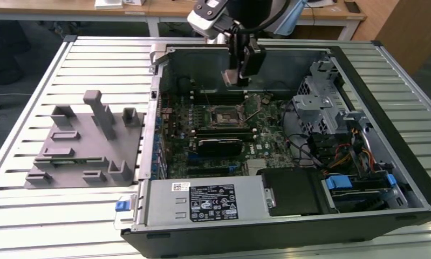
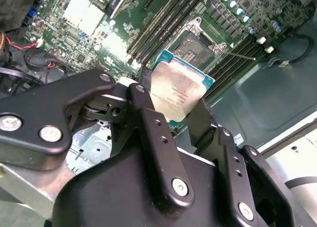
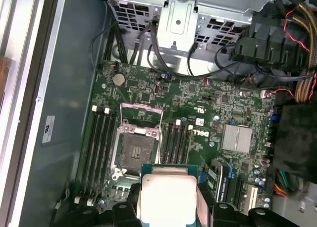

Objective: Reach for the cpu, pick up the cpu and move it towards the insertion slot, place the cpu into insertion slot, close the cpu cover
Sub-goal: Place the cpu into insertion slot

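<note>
Small flat square silvery-topped cpu (image 2: pixel 181 91) is clamped edgewise in the black metal hand (image 1: pixel 238 75), held above the green motherboard (image 3: pixel 198 108); square black insertion slot (image 3: pixel 134 150) is uncovered.

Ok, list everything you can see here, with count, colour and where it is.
computer case: one, black, open, on the slatted table
fixture block: one, grey, on the table, exterior view's left of the case
motherboard: one, green, inside the case
insertion slot: one, black, on the motherboard, empty
cpu cover: one, silver, raised open beside the slot
power supply: one, silver, inside the case, nearest the exterior camera
cpu: one, silvery, held above the board
tool: one, black, shut on the cpu
</note>
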Controlling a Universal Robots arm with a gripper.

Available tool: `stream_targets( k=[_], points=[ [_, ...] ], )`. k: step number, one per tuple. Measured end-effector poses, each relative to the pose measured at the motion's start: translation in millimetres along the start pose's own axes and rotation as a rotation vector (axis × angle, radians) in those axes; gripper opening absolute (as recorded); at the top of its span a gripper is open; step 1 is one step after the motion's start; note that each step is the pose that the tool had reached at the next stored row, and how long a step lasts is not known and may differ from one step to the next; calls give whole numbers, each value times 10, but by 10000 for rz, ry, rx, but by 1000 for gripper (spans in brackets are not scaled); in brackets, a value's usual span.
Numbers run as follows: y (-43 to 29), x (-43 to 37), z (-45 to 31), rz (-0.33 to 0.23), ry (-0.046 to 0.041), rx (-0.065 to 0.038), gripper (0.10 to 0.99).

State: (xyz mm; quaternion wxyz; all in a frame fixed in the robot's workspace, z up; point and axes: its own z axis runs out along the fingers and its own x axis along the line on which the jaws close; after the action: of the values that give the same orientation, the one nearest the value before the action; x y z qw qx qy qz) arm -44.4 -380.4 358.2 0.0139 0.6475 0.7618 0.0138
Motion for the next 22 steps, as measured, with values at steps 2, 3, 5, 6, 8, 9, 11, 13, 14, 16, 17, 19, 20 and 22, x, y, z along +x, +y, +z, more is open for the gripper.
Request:
stream_targets(
  k=[2, 3, 5, 6, 8, 9, 11, 13, 14, 16, 17, 19, 20, 22],
  points=[
    [3, 25, 19, 55, -2, 0, 529],
    [5, 39, 29, 77, -3, 1, 529],
    [8, 61, 52, 156, -6, 0, 529],
    [8, 68, 63, 222, -8, 1, 529],
    [9, 76, 84, 408, -14, 0, 529],
    [10, 82, 92, 494, -20, 3, 529],
    [11, 91, 106, 586, -23, 2, 529],
    [13, 109, 119, 630, -27, 3, 529],
    [15, 118, 128, 640, -26, 3, 529],
    [20, 133, 151, 650, -27, 3, 529],
    [20, 134, 164, 653, -25, 2, 529],
    [21, 136, 191, 662, -27, 2, 529],
    [22, 137, 209, 666, -28, 3, 529],
    [21, 137, 245, 679, -28, 3, 529]
  ],
)
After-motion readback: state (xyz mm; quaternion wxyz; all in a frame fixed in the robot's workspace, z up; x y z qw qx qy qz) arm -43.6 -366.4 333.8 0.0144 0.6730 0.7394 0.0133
